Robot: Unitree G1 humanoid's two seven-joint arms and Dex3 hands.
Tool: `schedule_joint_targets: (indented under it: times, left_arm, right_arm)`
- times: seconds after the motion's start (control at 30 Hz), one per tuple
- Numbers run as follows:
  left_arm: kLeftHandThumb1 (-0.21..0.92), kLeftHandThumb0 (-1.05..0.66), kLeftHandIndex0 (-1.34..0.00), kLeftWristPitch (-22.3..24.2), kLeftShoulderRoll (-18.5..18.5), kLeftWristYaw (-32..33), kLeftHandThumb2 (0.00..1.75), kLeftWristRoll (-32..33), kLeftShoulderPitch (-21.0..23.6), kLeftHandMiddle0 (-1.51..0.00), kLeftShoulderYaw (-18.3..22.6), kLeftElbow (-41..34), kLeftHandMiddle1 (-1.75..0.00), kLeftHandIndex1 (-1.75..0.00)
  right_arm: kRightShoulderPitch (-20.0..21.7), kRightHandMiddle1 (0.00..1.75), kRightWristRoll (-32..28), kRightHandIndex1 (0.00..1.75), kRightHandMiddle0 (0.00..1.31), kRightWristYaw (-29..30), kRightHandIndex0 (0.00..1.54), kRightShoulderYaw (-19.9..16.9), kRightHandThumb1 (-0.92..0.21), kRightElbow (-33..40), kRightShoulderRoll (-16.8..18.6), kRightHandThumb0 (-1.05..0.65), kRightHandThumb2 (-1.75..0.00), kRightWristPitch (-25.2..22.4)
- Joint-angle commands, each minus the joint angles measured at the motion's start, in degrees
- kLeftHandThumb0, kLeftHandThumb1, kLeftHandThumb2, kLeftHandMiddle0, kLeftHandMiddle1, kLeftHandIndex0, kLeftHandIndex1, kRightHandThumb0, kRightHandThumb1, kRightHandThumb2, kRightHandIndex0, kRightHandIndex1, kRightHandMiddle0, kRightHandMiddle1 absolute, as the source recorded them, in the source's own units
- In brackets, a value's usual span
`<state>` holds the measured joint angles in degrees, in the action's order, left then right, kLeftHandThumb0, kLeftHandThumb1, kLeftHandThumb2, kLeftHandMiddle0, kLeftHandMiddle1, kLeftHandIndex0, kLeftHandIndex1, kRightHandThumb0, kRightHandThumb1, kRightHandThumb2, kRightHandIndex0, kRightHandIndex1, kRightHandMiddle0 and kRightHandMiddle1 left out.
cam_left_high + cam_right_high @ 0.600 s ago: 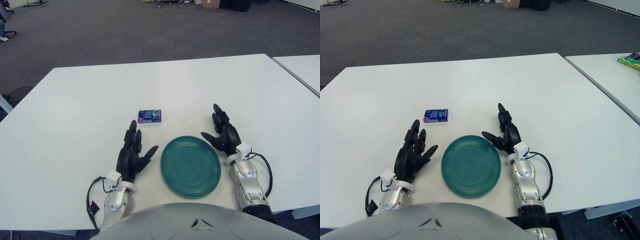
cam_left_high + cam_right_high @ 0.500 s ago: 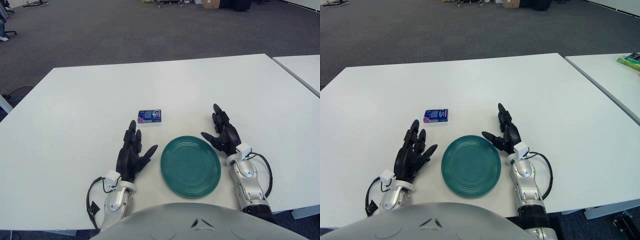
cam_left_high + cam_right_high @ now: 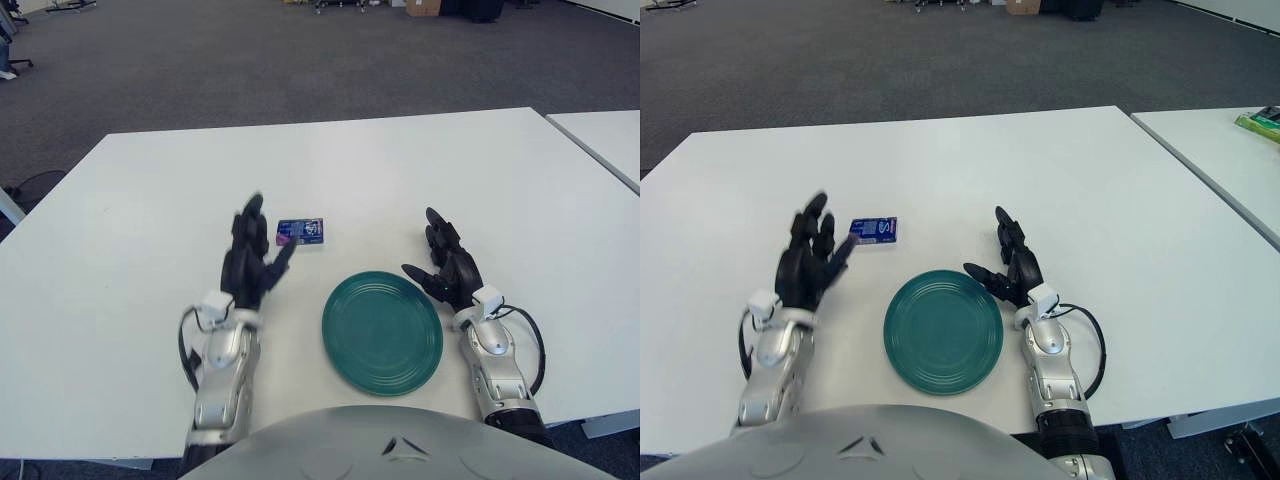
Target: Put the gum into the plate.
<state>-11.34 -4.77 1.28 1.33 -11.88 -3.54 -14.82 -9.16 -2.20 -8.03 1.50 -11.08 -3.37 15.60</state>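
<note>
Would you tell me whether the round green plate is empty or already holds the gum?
Empty. The round green plate shows only bare ridges; the small blue gum pack lies on the white table beyond it.

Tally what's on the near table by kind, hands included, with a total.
Gum packs: 1
Green plates: 1
Robot hands: 2, left hand open beside the gum, right hand open beside the plate
Total: 4

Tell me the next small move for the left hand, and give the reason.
Probably ease the left hand a little forward and right, over the gum pack, then close on it. Its fingers are spread and hold nothing, with one fingertip just at the pack's left edge. The pack lies flat on the table, beyond the green plate. The right hand rests beside the plate.
</note>
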Motion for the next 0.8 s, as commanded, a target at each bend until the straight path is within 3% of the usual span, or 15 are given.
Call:
schedule_joint_targets:
  times: [0.0, 0.07, 0.2, 0.43, 0.6, 0.77]
  left_arm:
    - [0.92, -0.78, -0.01, -0.24, 2.16, 2.2, 0.24, -5.13, 5.54, -0.26, 1.53, 1.33, -0.03, -1.01]
    - [0.92, -0.8, -0.01, -0.04, 3.95, 2.29, 0.26, -6.89, 8.75, -0.27, 2.51, 3.15, -0.03, -1.02]
    - [0.92, -0.91, 0.0, -0.5, 11.72, 0.76, 0.3, -12.61, 18.03, -0.28, 3.97, 11.66, -0.03, -0.99]
    - [0.92, -1.03, 0.0, -4.19, 22.16, -1.49, 0.45, -24.98, 24.65, -0.28, -1.16, 19.48, -0.02, -0.98]
    - [0.92, -1.05, 0.0, -1.58, 24.26, -6.02, 0.44, -28.45, 28.16, -0.26, -5.55, 20.58, -0.01, -0.95]
    - [0.92, -1.05, 0.0, -0.94, 25.74, -10.92, 0.41, -29.76, 32.77, -0.24, -9.2, 26.41, 0.0, -0.92]
  right_arm:
    - [-2.34, 0.32, -0.87, 0.04, 0.0, -0.72, 0.16, 0.1, -0.77, -5.0, 0.55, -0.7, -0.01, -5.98]
    - [-2.06, 0.34, -1.13, 0.05, 0.0, -0.71, 0.2, -0.03, -0.78, -5.44, 0.52, -0.7, -0.01, -6.28]
    - [-1.73, 0.41, -2.12, 0.08, 0.0, -0.5, 0.3, -0.82, -0.82, -6.4, 0.64, -0.66, -0.04, -6.92]
    - [-1.42, 0.48, -2.9, 0.1, 0.0, 0.46, 0.4, -2.01, -0.88, -7.57, 1.46, -0.59, -0.08, -6.34]
    - [-1.6, 0.51, -3.25, 0.12, 0.0, 0.79, 0.45, -2.56, -0.91, -8.07, 1.9, -0.54, -0.11, -5.66]
    - [-1.76, 0.53, -3.5, 0.13, 0.0, 0.76, 0.48, -3.03, -0.9, -8.86, 2.25, -0.51, -0.13, -4.87]
